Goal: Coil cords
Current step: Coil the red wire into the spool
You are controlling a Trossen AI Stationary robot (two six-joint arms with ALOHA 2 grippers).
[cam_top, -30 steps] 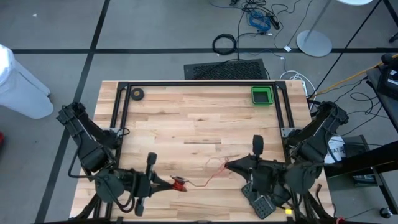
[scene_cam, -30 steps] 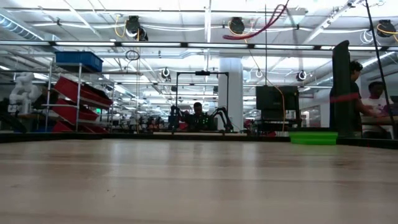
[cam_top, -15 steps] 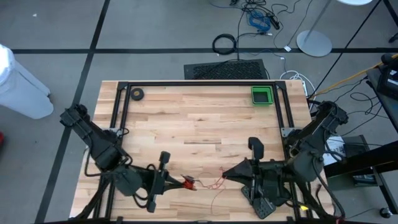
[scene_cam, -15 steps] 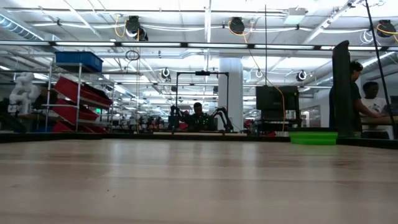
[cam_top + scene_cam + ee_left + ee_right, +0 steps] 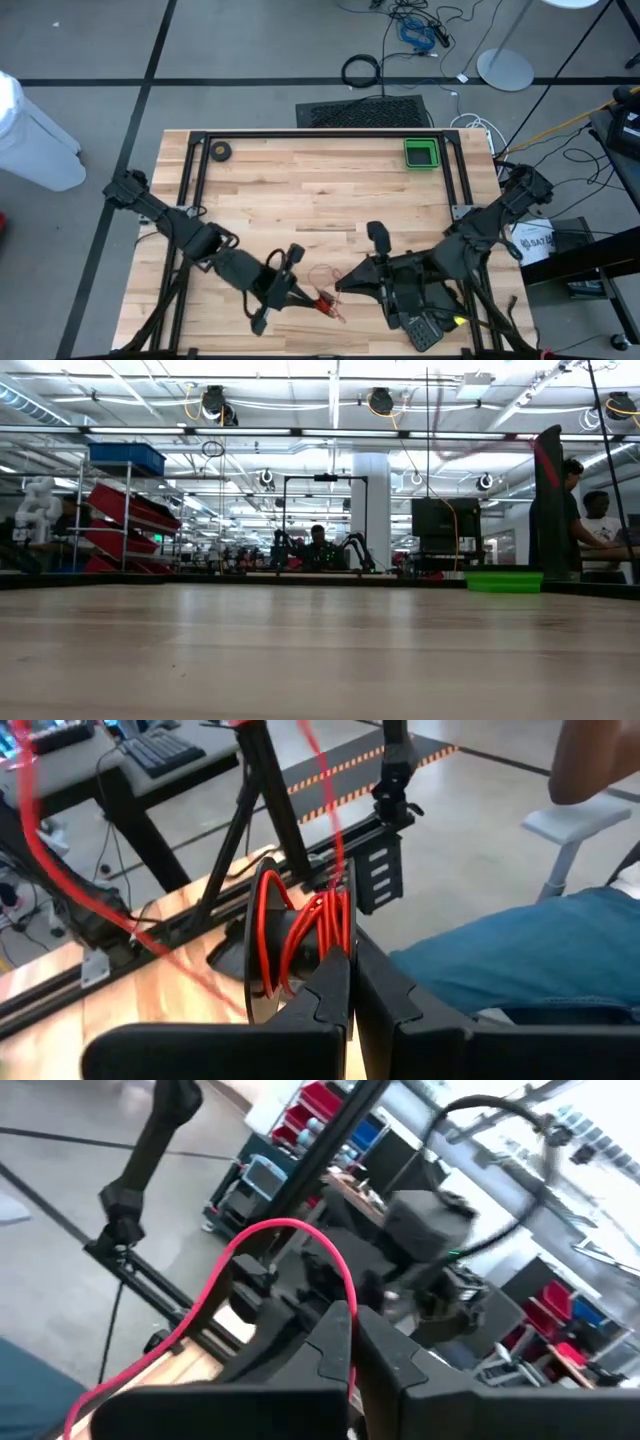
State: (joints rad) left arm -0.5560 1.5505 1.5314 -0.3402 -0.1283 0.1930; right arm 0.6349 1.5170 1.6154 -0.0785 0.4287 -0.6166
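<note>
The thin red cord (image 5: pixel 325 276) is partly wound on its small black reel (image 5: pixel 262 952), with a slack loop between my two grippers. Both are above the table's near middle. My left gripper (image 5: pixel 316 298) is shut on the reel with its windings. My right gripper (image 5: pixel 342 285) faces it from the right, very close, and is shut on the cord. In the right wrist view the cord (image 5: pixel 262 1238) arches up from the fingertips and trails away. The low view shows neither gripper. My left gripper (image 5: pixel 350 972) pinches the reel at its red windings (image 5: pixel 330 925) between the two fingers, coming from the table's left and slanting slightly down. The reel is lifted clear of the table, its black flange (image 5: pixel 250 982) on edge beside the fingertips. My right gripper (image 5: pixel 352 1342) pinches a single strand of the red cord (image 5: pixel 345 1302) at its fingertips, coming about level from the table's right. The cord rises from the fingers in a slack arch and hangs off to one side.
A green bin (image 5: pixel 421 153) stands at the far right and a small black ring-shaped roll (image 5: pixel 220 151) at the far left, inside a black rail frame (image 5: pixel 320 135). A thick black cable ring (image 5: pixel 361 70) lies on the floor. People sit beyond the table (image 5: pixel 590 520).
My left gripper has carried the reel toward the table's right, and my right gripper has gone toward the left. Both have turned and now nearly meet. The cord between them, a long low strand before, has gathered into a small slack loop.
</note>
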